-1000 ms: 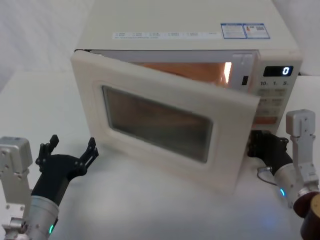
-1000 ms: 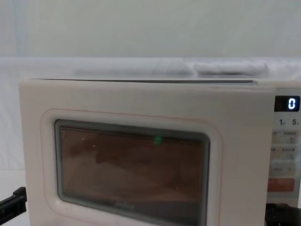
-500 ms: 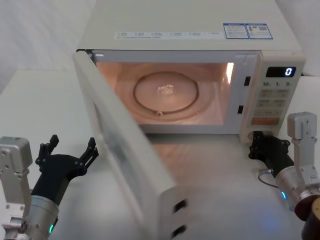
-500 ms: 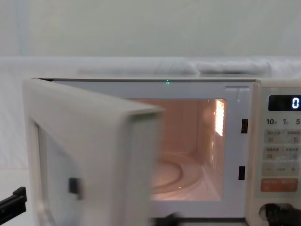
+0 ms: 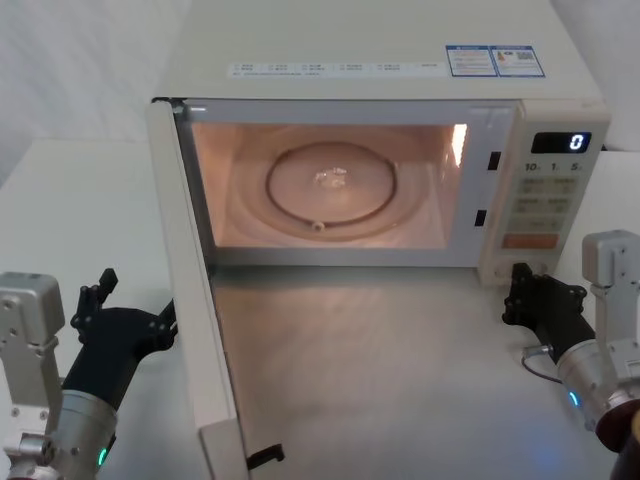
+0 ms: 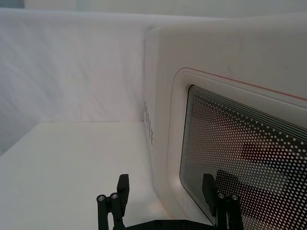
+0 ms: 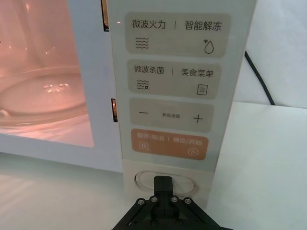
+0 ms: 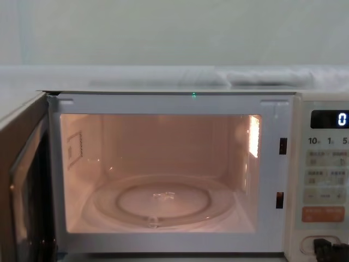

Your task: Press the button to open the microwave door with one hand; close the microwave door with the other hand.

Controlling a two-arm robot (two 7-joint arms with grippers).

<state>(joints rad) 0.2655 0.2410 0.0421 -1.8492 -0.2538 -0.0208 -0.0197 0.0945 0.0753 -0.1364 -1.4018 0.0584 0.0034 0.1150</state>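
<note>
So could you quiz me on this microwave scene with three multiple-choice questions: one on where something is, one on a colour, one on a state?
1. Where is the right gripper?
A. at the button
B. inside the microwave
C. on top of it

2. What colour is the wide key above the button?
A. blue
B. orange
C. black

3. How does the door stand?
A. shut
B. barely ajar
C. swung wide open

Answers: 1 A, its tip sits right at the oval button in the right wrist view. 2 B, it is plainly orange. 3 C, the lit cavity is fully exposed, and the door's outer face is beside the left gripper.
</note>
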